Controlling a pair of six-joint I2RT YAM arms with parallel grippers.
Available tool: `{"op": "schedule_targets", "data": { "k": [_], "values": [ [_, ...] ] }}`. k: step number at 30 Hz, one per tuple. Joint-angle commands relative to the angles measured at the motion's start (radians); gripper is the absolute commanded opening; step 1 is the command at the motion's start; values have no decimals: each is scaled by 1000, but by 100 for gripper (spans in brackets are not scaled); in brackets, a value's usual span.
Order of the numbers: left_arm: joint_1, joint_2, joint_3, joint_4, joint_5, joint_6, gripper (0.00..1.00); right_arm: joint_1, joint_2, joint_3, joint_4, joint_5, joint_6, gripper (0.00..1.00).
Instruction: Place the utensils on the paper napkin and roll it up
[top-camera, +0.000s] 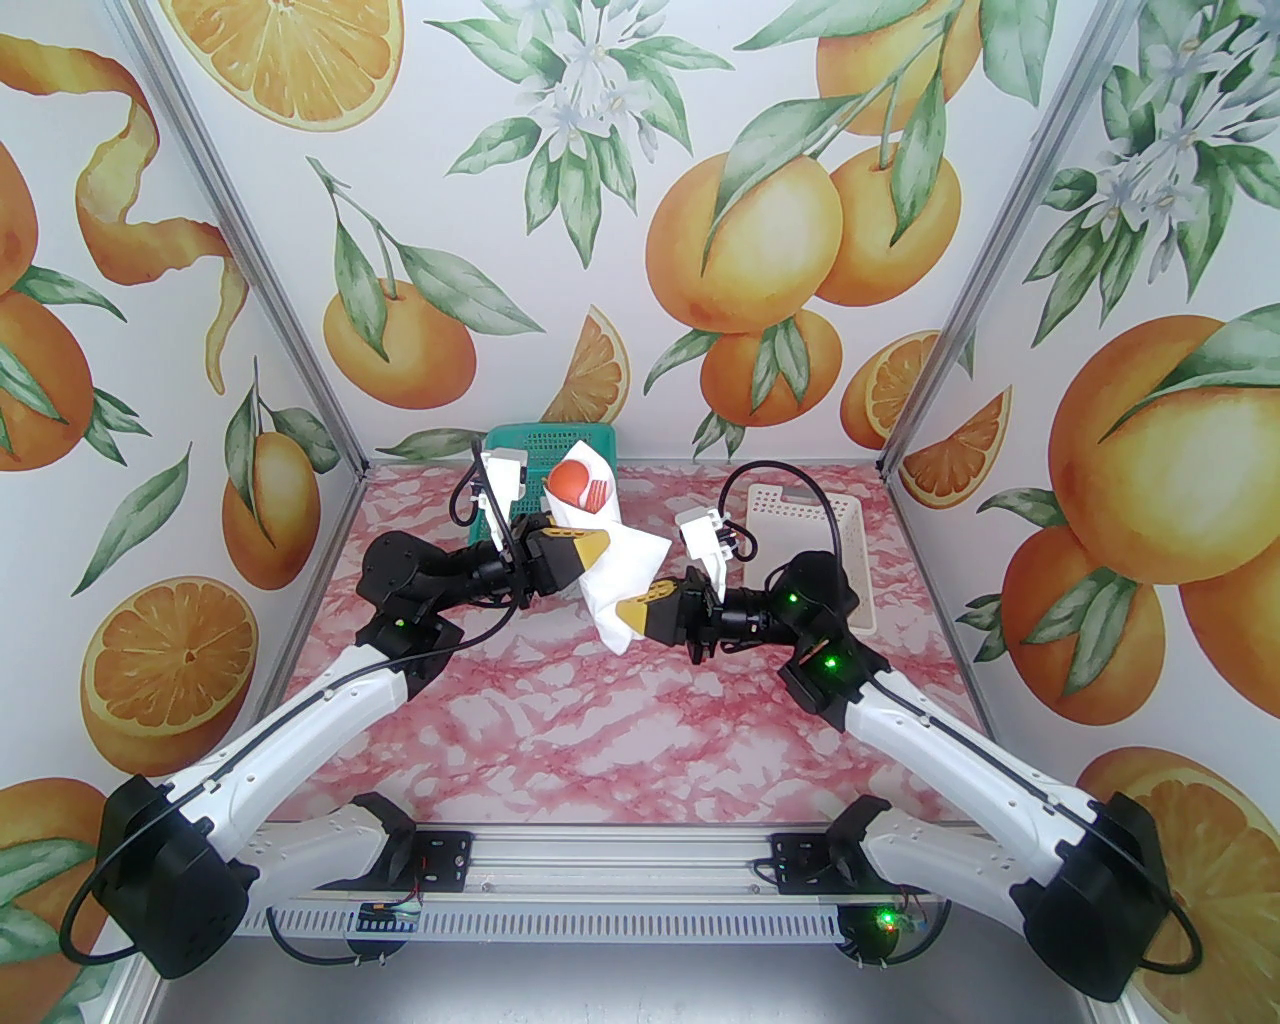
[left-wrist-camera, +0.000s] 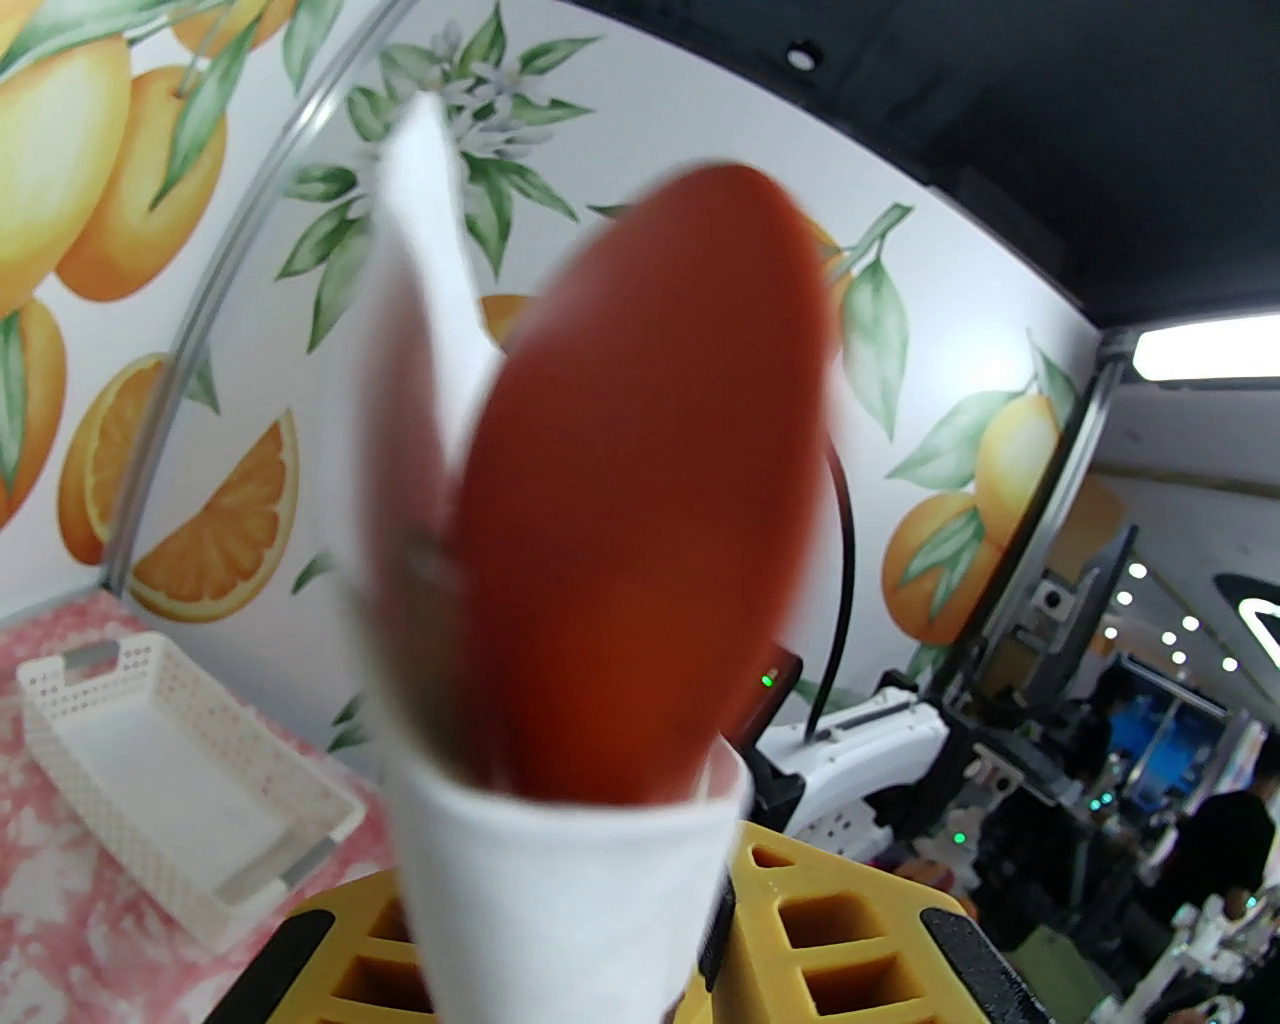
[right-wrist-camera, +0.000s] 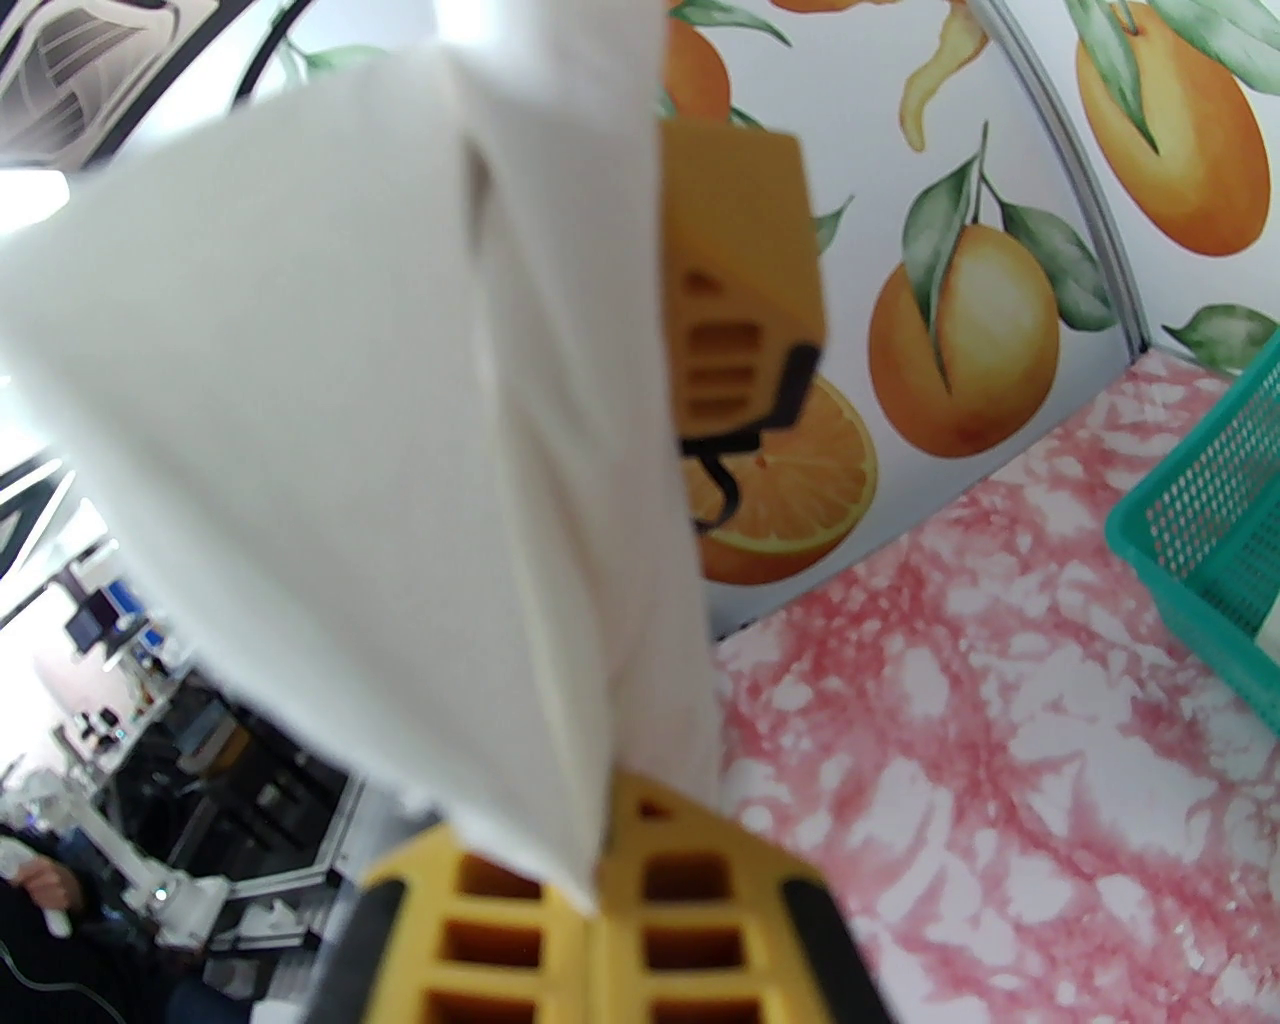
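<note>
White paper napkin (top-camera: 632, 575) | pinched between left gripper (top-camera: 597, 545), right gripper (top-camera: 630, 612) | midair

A green basket (top-camera: 540, 440) sits at the pink marbled table's (top-camera: 560, 720) far edge, a white basket (top-camera: 790, 505) toward its right side; orange-print walls (top-camera: 700, 250) surround the table.

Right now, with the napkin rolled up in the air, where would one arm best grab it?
Probably the middle of the paper napkin, pinched across the roll from the side. It is a tilted cone: the spoon and fork poke from its open upper mouth, and its lower tip looks like loose paper only.
</note>
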Motion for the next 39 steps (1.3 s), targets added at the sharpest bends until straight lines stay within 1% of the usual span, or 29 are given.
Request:
{"op": "schedule_targets", "data": {
  "k": [1, 2, 4, 6, 9, 10, 12, 15, 19, 21, 26, 35, 37, 38, 39],
  "values": [
    [6, -11, 27, 9, 1, 26, 19, 0, -11, -16, 14, 0, -5, 0],
    [6, -9, 27, 5, -2, 27, 16, 0, -15, -16, 5, -1, -7, 3],
    [6, -8, 26, 4, -8, 25, 11, -2, -27, -16, -17, 2, -17, 15],
    [7, -9, 26, 1, -18, 24, 8, -7, -47, -20, -52, 9, -34, 29],
    [6, -12, 24, -10, -27, 29, 5, -31, -89, -30, -82, 24, -41, 54],
    [6, -12, 24, -14, -28, 29, 4, -43, -106, -35, -91, 31, -41, 59],
    [6, -12, 22, -16, -31, 30, 3, -63, -128, -34, -119, 40, -47, 66],
    [6, -13, 19, -15, -32, 31, 2, -69, -139, -22, -158, 48, -64, 73],
    [6, -14, 16, -19, -32, 32, 2, -66, -131, -13, -110, 34, -25, 74],
    [5, -15, 15, -21, -34, 33, 2, -65, -128, -6, -115, 32, -28, 73],
    [6, -27, 13, -54, -49, 54, 2, -53, -115, -7, -93, 29, -13, 61],
    [6, -43, 11, -107, -74, 84, 1, -18, -94, -24, -52, 17, 24, 50],
    [6, -42, 11, -107, -75, 84, 0, -17, -97, -27, -49, 20, 28, 50],
    [7, -42, 10, -105, -74, 84, 0, -18, -100, -27, -56, 23, 23, 55],
    [6, -43, 10, -106, -75, 83, 0, -18, -104, -27, -71, 29, 15, 58]
  ]
}}
